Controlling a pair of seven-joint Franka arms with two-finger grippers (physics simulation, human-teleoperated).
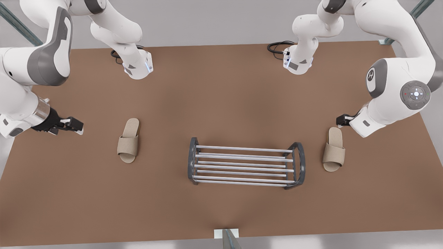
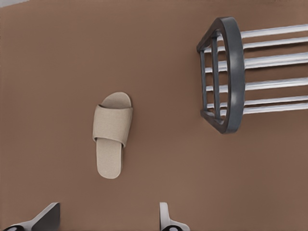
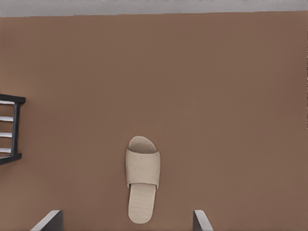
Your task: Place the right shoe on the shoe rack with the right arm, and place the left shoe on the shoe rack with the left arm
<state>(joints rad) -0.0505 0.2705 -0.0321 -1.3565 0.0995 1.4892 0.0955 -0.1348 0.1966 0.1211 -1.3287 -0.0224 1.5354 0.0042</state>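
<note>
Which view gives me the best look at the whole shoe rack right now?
The front view: the shoe rack shows whole, both end hoops and every bar, standing between the two slippers. The left wrist view catches one end hoop and part of the bars; the right wrist view shows a sliver of one end.

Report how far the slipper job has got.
Nothing done: the shoe rack is bare. Both slippers lie on the table, left shoe beside the rack, right shoe too. Left gripper and right gripper hover open, holding nothing. Both grasps and placements remain.
</note>
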